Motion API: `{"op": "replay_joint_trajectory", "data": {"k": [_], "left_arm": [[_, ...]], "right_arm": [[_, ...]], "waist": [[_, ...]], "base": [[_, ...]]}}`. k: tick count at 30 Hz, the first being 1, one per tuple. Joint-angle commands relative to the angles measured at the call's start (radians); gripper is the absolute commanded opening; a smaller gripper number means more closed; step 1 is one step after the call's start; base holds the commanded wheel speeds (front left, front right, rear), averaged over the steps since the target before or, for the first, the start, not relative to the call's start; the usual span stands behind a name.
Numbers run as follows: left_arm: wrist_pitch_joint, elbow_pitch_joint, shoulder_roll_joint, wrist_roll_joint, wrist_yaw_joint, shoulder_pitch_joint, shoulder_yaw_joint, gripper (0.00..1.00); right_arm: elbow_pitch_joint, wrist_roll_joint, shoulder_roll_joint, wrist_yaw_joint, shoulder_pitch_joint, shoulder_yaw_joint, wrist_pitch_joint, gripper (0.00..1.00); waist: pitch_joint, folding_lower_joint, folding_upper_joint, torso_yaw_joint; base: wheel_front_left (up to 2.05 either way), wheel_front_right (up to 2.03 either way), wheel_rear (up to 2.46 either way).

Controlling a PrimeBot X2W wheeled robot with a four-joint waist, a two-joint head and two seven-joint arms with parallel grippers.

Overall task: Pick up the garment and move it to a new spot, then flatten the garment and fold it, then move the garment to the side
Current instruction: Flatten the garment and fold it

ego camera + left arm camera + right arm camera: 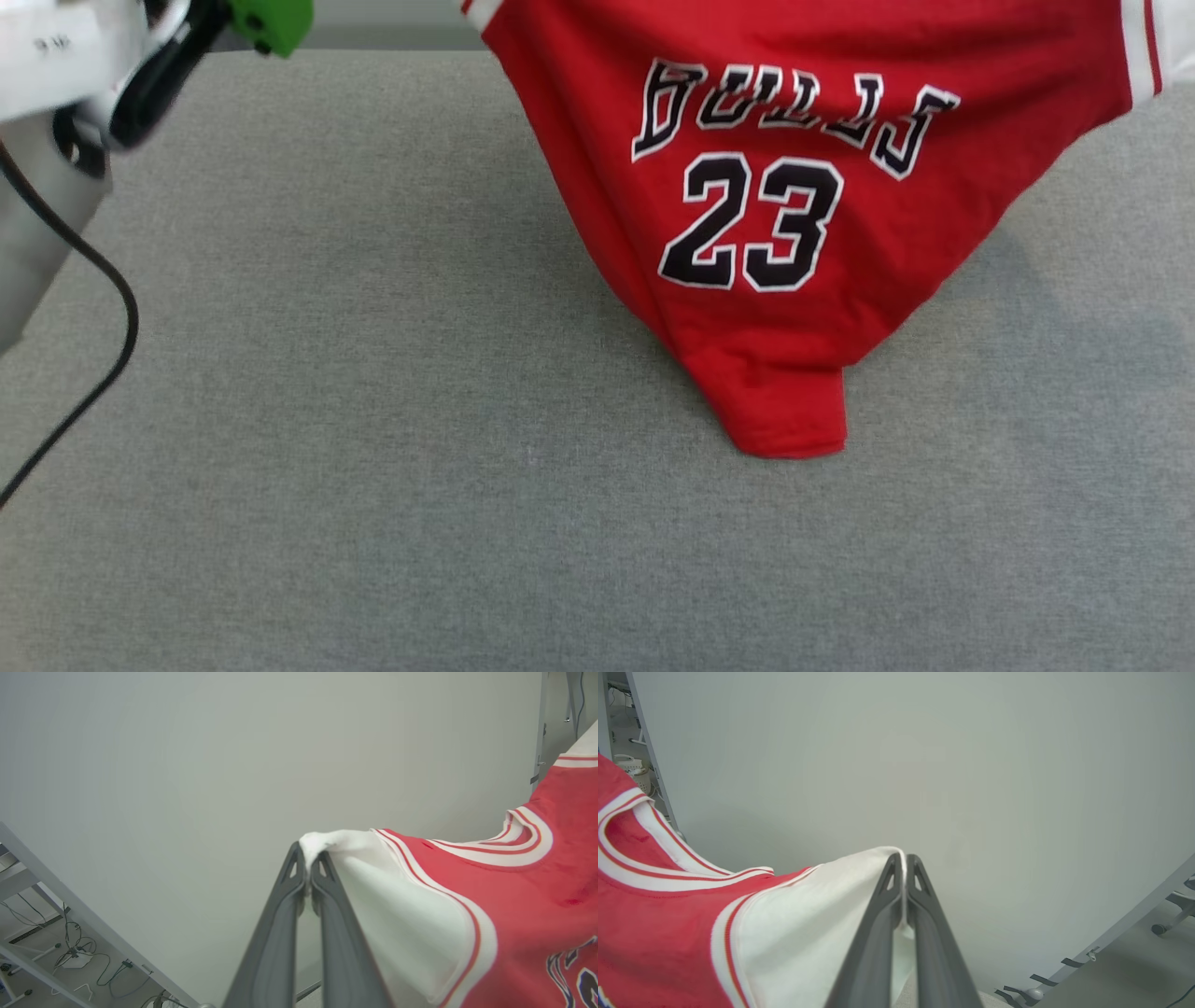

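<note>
Shirt (794,233): one, red, hung spread between two grippers, lower end on the table.
Left gripper (308,856): two fingers pressed together, pinching one white sleeve (387,896).
Right gripper (903,861): two fingers pressed together, pinching the second white sleeve (808,914).
Table (327,420): one, grey.

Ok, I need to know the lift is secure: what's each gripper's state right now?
The left gripper is shut on a white sleeve of the garment.
The right gripper is shut on the garment's other white sleeve.
</note>
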Motion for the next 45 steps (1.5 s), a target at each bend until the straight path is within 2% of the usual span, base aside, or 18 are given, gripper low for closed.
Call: {"op": "replay_joint_trajectory", "data": {"k": [1, 10, 18, 24, 28, 33, 39, 45], "left_arm": [[-0.006, 0.029, -0.023, 0.012, -0.014, -0.055, 0.010, 0.00], [-0.052, 0.276, -0.135, 0.076, -0.072, -0.351, 0.032, 0.00], [-0.113, 0.437, -0.181, 0.117, -0.105, -0.551, 0.021, 0.00], [-0.154, 0.533, -0.196, 0.103, -0.114, -0.607, 0.009, 0.00], [-0.183, 0.579, -0.206, 0.092, -0.116, -0.582, -0.023, 0.00], [-0.243, 0.605, -0.203, 0.044, -0.116, -0.472, -0.058, 0.00], [-0.316, 0.618, -0.176, -0.017, -0.117, -0.266, -0.087, 0.00], [-0.351, 0.567, -0.131, -0.038, -0.107, -0.016, -0.094, 0.00]], "right_arm": [[0.014, -0.026, 0.023, -0.001, -0.053, 0.003, 0.016, 0.00], [0.203, -0.163, 0.115, -0.001, -0.385, 0.041, 0.022, 0.00], [0.359, -0.220, 0.164, -0.001, -0.645, 0.090, -0.036, 0.00], [0.486, -0.232, 0.198, -0.001, -0.754, 0.136, -0.078, 0.00], [0.536, -0.202, 0.220, -0.001, -0.752, 0.180, -0.119, 0.00], [0.587, -0.134, 0.267, -0.001, -0.658, 0.236, -0.186, 0.00], [0.609, -0.034, 0.316, -0.001, -0.478, 0.316, -0.269, 0.00], [0.560, 0.057, 0.303, -0.001, -0.270, 0.403, -0.350, 0.00]], "waist": [[0.042, 0.0000, 0.0000, -0.017], [0.127, 0.0000, 0.0000, -0.048], [0.180, 0.0000, 0.0000, -0.056], [0.221, 0.0000, 0.0000, -0.060], [0.240, 0.0000, 0.0000, -0.061], [0.235, 0.0000, 0.0000, -0.068], [0.182, 0.0000, 0.0000, -0.068], [0.098, 0.0000, 0.0000, -0.059]], "base": [[0.00, 0.00, 0.00], [0.00, 0.00, 0.00], [0.00, 0.00, 0.00], [0.00, 0.00, 0.00], [0.00, 0.00, 0.00], [0.00, 0.00, 0.00], [0.00, 0.00, 0.00], [0.00, 0.00, 0.00]]}}
